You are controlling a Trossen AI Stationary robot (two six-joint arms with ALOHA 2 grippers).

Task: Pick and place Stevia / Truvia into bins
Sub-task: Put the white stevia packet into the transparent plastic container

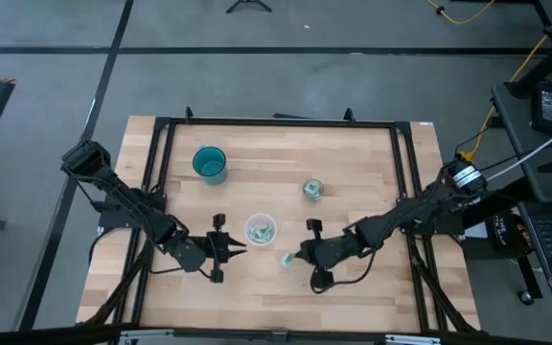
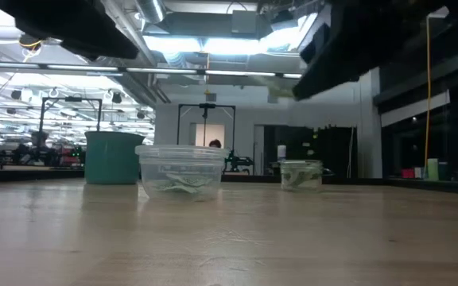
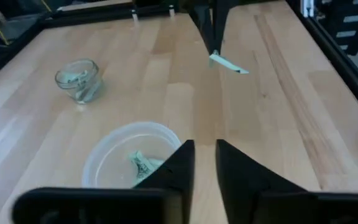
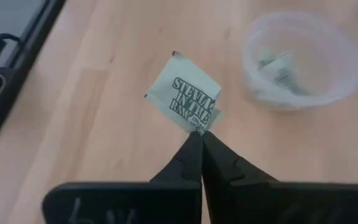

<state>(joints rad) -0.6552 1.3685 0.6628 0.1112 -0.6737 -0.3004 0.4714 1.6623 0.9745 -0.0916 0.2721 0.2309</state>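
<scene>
Currently: right claw [image 4: 201,138] clamped on corner of Stevia packet [image 4: 184,95], lifted off surface [image 1: 353,163] beside whitish cup [image 1: 261,229] — not yet binned. Whitish cup and glass cup [image 1: 311,188] each hold packets; teal cup [image 1: 210,164] contents unseen. Left claw [image 3: 203,155] slightly apart, empty, near whitish cup.

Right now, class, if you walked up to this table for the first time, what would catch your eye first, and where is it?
The right hand, near the table's front middle, pinches a pale green paper Stevia packet by one corner. Beside it stands the wide translucent whitish cup with a packet inside, the left hand hovering just to its other side. Farther back are a teal plastic cup and a small clear glass cup holding packets.
</scene>
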